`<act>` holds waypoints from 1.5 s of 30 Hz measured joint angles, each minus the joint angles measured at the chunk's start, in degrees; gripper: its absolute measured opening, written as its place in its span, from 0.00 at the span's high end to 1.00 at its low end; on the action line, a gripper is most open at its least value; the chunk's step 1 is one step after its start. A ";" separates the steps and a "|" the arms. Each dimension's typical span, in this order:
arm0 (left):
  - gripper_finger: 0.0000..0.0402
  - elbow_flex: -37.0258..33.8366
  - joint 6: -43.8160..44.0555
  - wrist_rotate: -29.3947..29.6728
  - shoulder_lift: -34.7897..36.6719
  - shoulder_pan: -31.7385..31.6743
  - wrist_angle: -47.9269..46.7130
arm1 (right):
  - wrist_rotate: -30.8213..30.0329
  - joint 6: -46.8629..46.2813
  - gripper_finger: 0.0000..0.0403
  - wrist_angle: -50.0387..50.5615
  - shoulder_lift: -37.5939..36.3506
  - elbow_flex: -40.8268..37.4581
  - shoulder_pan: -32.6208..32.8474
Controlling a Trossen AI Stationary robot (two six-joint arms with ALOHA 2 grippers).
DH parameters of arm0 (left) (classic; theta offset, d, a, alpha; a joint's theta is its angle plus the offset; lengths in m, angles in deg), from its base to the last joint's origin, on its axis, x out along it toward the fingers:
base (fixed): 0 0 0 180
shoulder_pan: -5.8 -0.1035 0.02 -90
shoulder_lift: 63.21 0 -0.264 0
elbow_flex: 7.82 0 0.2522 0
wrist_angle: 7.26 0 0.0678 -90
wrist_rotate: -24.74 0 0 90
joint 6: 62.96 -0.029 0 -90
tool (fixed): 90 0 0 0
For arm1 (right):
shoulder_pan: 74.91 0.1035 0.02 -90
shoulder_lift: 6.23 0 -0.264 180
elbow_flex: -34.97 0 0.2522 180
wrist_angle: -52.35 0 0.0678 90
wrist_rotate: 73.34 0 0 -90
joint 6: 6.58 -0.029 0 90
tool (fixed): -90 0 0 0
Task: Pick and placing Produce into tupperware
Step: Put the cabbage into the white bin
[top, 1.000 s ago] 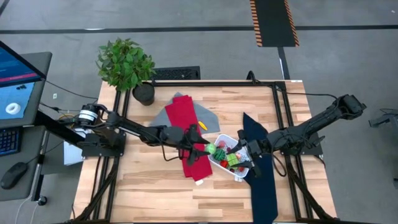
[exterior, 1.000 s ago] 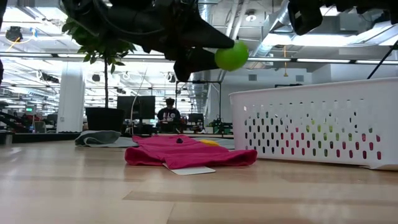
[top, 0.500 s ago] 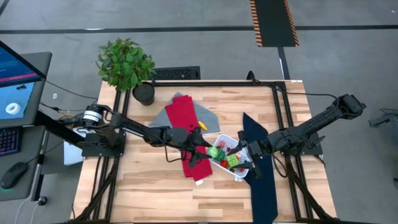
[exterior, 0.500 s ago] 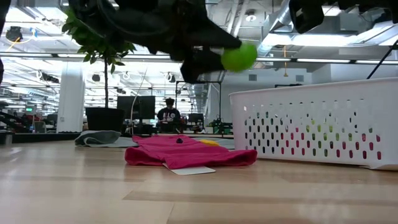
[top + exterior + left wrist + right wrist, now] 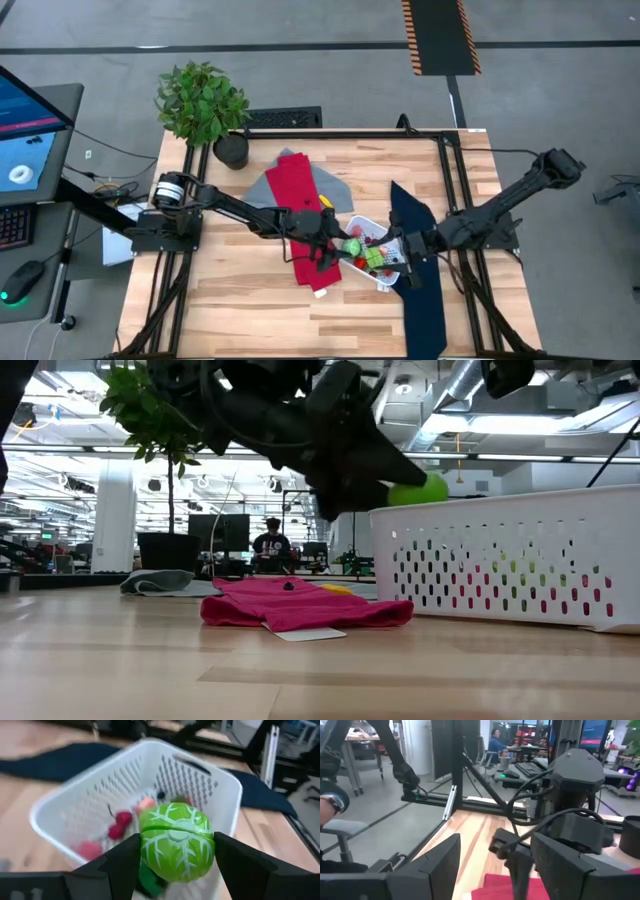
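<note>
Hanging over the near rim of the white tub point(image 5: 378, 262), the left end effector point(image 5: 340, 245) grips a round green toy cabbage point(image 5: 176, 841) between its two dark fingers point(image 5: 112, 870), the ball sitting just above the basket's wall in the low view and not yet down among the produce point(image 5: 116, 827) already lying on the dotted base. To its left the red cloth point(image 5: 303, 205) lies flat on the desk point(image 5: 230, 300), with a small yellow piece point(image 5: 326, 201) at the cloth's far edge, and the potted plant point(image 5: 203, 105) stands well clear at the back corner. To my eye the risk is a release too close to the rim: the cabbage is round, and if the fingers part while it is over the wall rather than the middle, it could strike the edge and roll off across the desk or onto the cloth. The tub is light and low, so an arm brushing its wall could also shove it. On the far side of the tub, the right end effector point(image 5: 410, 268) waits with its fingers open and empty over the tub's right side, the hand behind them over the navy cloth point(image 5: 420, 280), leaving little room there; the open room lies toward the front of the desk.
</note>
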 joint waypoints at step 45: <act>0.43 2.37 -10.06 7.73 0.00 1.74 1.87 | -8.15 -11.71 0.34 6.29 -7.25 0.00 2.40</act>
